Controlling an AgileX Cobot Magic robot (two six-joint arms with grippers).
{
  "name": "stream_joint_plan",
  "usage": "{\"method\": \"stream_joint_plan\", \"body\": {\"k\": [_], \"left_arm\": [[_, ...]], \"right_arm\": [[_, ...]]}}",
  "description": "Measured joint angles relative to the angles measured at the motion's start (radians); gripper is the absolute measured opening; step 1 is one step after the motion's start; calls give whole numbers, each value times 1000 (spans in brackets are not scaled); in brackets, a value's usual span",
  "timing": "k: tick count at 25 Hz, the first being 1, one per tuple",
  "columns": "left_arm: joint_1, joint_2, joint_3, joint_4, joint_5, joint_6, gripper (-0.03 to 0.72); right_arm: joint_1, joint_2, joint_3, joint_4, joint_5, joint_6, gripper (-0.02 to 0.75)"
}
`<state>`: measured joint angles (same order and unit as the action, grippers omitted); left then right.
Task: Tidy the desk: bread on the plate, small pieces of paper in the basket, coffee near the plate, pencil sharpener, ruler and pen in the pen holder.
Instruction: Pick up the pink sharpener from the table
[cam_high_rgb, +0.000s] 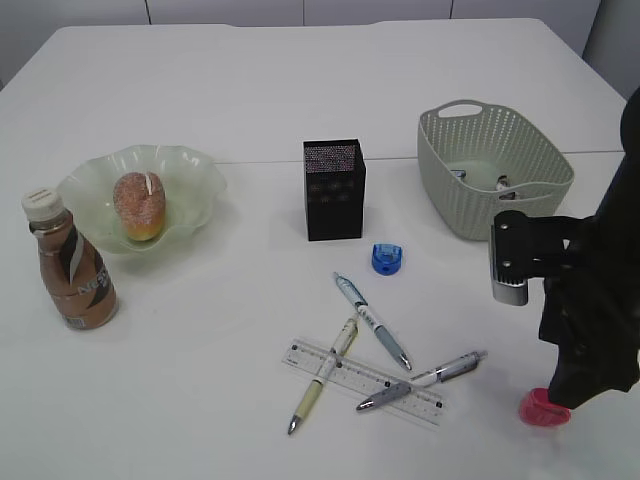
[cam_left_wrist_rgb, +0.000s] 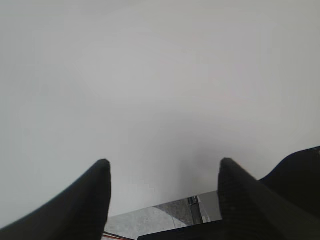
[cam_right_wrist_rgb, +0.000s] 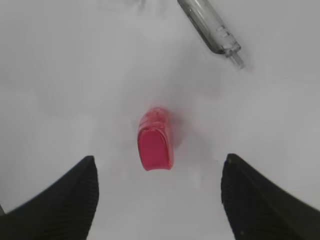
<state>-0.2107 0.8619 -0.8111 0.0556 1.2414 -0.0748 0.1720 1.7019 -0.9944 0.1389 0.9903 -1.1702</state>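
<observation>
White counter (cam_high_rgb: 200, 90) carries a red pencil sharpener (cam_right_wrist_rgb: 155, 140) between the right gripper's (cam_right_wrist_rgb: 157, 172) parted jaws (untouched), left gripper (cam_left_wrist_rgb: 164, 172) likewise agape over bare surface.

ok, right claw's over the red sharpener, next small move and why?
Probably lower the right claw straight down, then close. The red sharpener lies free on the table, centred between the open fingers and ahead of their tips, nothing gripped yet. The nearby pen looks clear of the path.

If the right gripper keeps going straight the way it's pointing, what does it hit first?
Most likely the small red pencil sharpener, lying on the white table between the open jaws of the right gripper. Depth is uncertain, but nothing else lies in the way.
</observation>
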Motion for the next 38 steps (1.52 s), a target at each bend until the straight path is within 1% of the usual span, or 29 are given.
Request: {"method": "stream_joint_plan", "body": {"k": [8,22,27,32,38], "left_arm": [[0,0,0,15,0,0,486],[0,0,0,19,0,0,486],[0,0,0,19,0,0,486],[0,0,0,19,2,0,486],[0,0,0,19,2,0,486]], "right_arm": [[0,58,0,0,-52,-12,590],[0,83,0,17,-74,-21,590],[0,83,0,60,-82,-24,590],[0,83,37,56,-131,-25,589],[0,12,104,21,-250,-27,588]]}}
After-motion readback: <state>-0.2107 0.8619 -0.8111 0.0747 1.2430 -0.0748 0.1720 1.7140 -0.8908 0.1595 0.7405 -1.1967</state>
